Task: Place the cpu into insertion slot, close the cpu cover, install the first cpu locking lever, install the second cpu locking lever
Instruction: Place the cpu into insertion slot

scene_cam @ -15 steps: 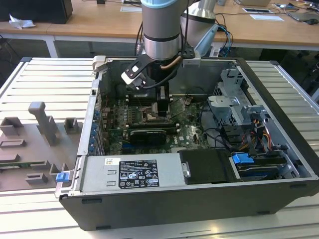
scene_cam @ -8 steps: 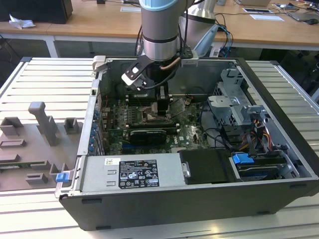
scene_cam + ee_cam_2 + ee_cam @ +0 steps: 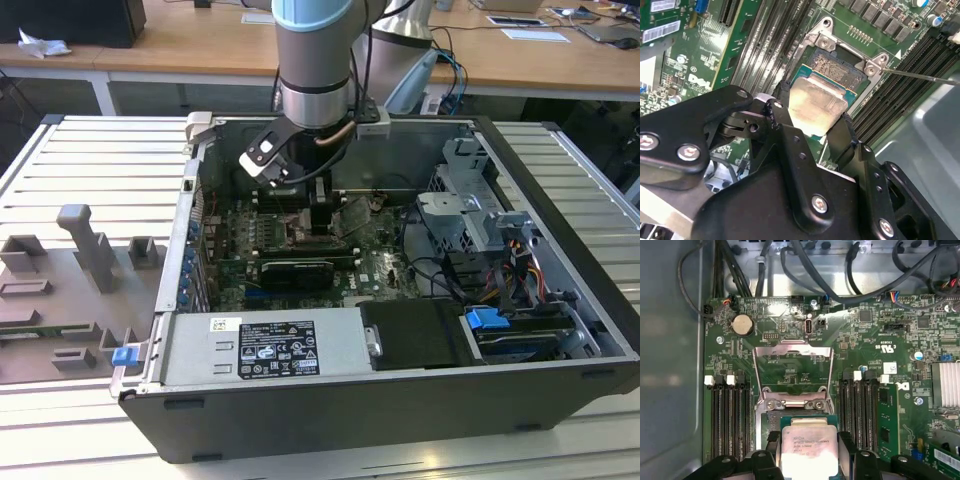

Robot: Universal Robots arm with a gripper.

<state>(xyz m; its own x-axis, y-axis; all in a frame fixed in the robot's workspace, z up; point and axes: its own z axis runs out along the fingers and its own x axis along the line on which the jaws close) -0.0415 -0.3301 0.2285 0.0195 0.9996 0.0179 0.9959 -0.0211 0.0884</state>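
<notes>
The claw (image 3: 814,111) is clamped on the cpu (image 3: 817,100). Right under the claw is the open slot (image 3: 837,67), and just past it the cover (image 3: 790,346) stands up, not yet shut. This looks like step one: the cpu needs to sit flat and square in the slot.

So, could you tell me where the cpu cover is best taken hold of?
Probably the free end bar of the cpu cover, opposite its hinge, from above: it is swung open, a thin frame with an empty middle, and that bar gives leverage.
</notes>
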